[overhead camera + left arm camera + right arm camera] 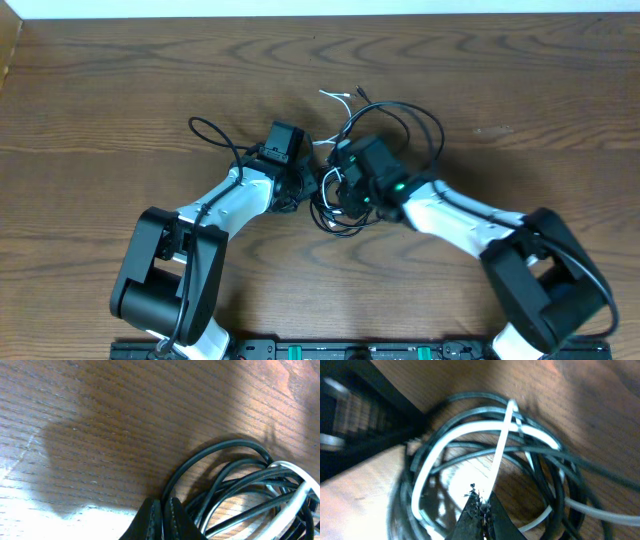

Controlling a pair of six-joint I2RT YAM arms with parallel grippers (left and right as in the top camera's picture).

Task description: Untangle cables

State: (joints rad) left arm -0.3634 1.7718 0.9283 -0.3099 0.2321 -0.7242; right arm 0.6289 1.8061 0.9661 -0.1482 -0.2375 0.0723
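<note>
The knot of cords [352,122] lay about the middle of the table [100,100], between the two arms, with a loose white end and a wide black loop [405,106] spreading toward the far edge.

The right gripper [481,510] was clenched. A white cord [500,450] ran straight into its fingertips, so it looked to be pinching that strand. From the pinch, the cord's long axis led directly away from the fingers and crossed over the black cords [220,446] to the far rim of the coil. The rest of the coil ringed that line on both sides.

The left gripper [162,517] was shut too, its fingers pressed together at the coil's left side. The cords lay just beyond its tips and off to its right. A black loop curved close past the fingertips, but whether any strand was caught between them could not be told.

The right arm was the one on the white cord, so any pull would probably follow that strand's line back toward the right arm. Whether it would slide free seemed to depend on whether it lay over the black loops all along its length or passed under them somewhere.
</note>
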